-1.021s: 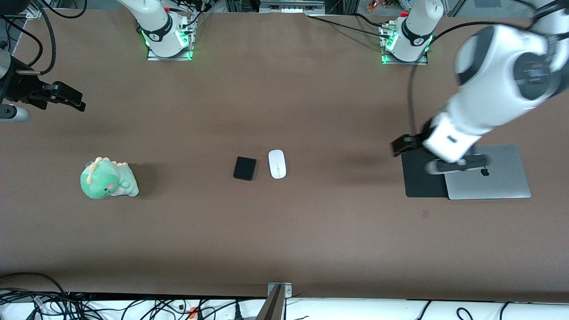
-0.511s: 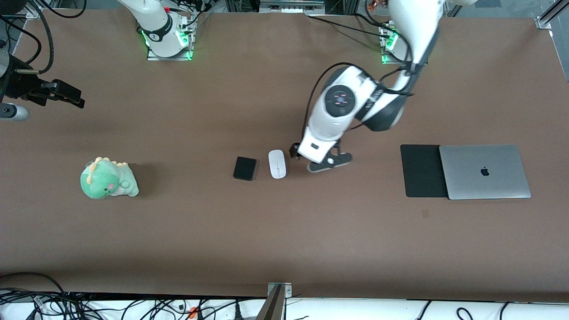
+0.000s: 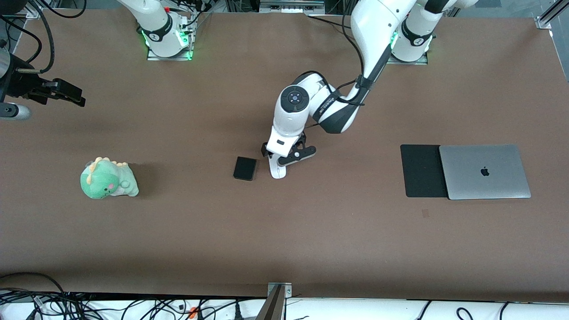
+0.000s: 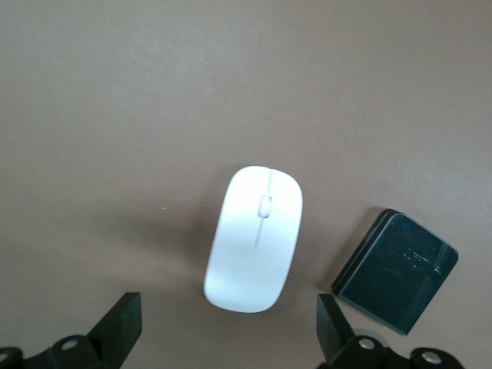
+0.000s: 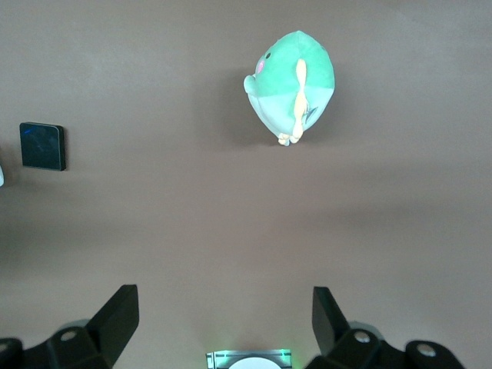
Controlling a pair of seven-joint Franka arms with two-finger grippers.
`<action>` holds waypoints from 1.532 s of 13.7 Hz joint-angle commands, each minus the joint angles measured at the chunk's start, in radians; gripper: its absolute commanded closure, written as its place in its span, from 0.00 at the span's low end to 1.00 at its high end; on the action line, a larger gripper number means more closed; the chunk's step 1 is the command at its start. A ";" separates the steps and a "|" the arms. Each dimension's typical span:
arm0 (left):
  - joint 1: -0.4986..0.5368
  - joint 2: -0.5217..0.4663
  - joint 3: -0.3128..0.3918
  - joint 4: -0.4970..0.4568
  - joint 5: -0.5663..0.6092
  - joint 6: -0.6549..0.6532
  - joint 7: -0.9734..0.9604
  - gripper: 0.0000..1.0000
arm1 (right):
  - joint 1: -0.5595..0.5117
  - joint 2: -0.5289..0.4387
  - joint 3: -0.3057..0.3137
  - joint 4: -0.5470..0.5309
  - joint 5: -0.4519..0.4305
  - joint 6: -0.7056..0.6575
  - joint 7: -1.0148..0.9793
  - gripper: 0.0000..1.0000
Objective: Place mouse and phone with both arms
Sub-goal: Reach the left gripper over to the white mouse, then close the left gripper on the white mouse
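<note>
The white mouse (image 3: pixel 278 172) lies mid-table, partly hidden under my left gripper (image 3: pixel 281 159), which hangs open just above it. In the left wrist view the mouse (image 4: pixel 255 249) lies whole just ahead of the open left gripper (image 4: pixel 227 332), touching neither finger. The black phone (image 3: pixel 245 168) lies flat beside the mouse, toward the right arm's end; it also shows in the left wrist view (image 4: pixel 396 270) and the right wrist view (image 5: pixel 42 146). My right gripper (image 3: pixel 66 95) waits open and empty in the air at the right arm's end of the table; its wrist view shows it open (image 5: pixel 224 319).
A grey laptop (image 3: pixel 484 171) lies on a black mouse pad (image 3: pixel 422 171) toward the left arm's end. A green dinosaur plush (image 3: pixel 108 178) sits toward the right arm's end, seen also in the right wrist view (image 5: pixel 294 84). Cables run along the table's near edge.
My left arm has swung from over the mouse pad and laptop to the middle of the table and now hangs over the mouse. The right arm, mouse and phone have not moved.
</note>
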 commanded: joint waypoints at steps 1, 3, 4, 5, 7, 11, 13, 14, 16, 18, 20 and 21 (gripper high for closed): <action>-0.050 0.088 0.055 0.109 0.023 -0.014 -0.032 0.00 | -0.006 -0.008 0.004 0.012 0.003 -0.042 -0.008 0.00; -0.092 0.139 0.103 0.147 0.022 -0.013 -0.047 0.00 | -0.006 -0.008 0.004 0.012 0.003 -0.042 -0.009 0.00; -0.105 0.157 0.113 0.160 0.023 -0.013 -0.061 0.00 | -0.006 -0.008 0.004 0.012 0.003 -0.042 -0.009 0.00; -0.109 0.162 0.121 0.163 0.023 -0.013 -0.064 0.00 | -0.006 -0.008 0.005 0.012 0.001 -0.042 -0.008 0.00; -0.118 0.165 0.126 0.163 0.023 -0.013 -0.066 0.00 | -0.006 -0.008 0.005 0.012 -0.002 -0.042 -0.009 0.00; -0.129 0.177 0.130 0.163 0.023 -0.010 -0.069 0.00 | -0.006 -0.008 0.005 0.012 0.000 -0.042 -0.009 0.00; -0.136 0.183 0.138 0.163 0.023 -0.008 -0.070 0.00 | -0.006 -0.006 0.005 0.012 0.000 -0.042 -0.009 0.00; -0.138 0.185 0.140 0.163 0.023 -0.005 -0.070 0.00 | -0.006 -0.006 0.005 0.012 0.000 -0.042 -0.009 0.00; -0.138 0.185 0.140 0.163 0.023 -0.005 -0.069 0.14 | -0.006 -0.006 0.005 0.012 0.000 -0.042 -0.009 0.00; -0.138 0.185 0.143 0.163 0.023 -0.007 -0.063 0.30 | -0.006 -0.006 0.005 0.012 0.001 -0.042 -0.009 0.00; -0.138 0.183 0.153 0.161 0.025 -0.008 -0.061 0.40 | -0.006 -0.006 0.005 0.012 0.003 -0.040 -0.008 0.00; -0.138 0.183 0.153 0.161 0.025 -0.008 -0.060 0.42 | -0.006 -0.005 0.005 0.012 0.003 -0.040 -0.008 0.00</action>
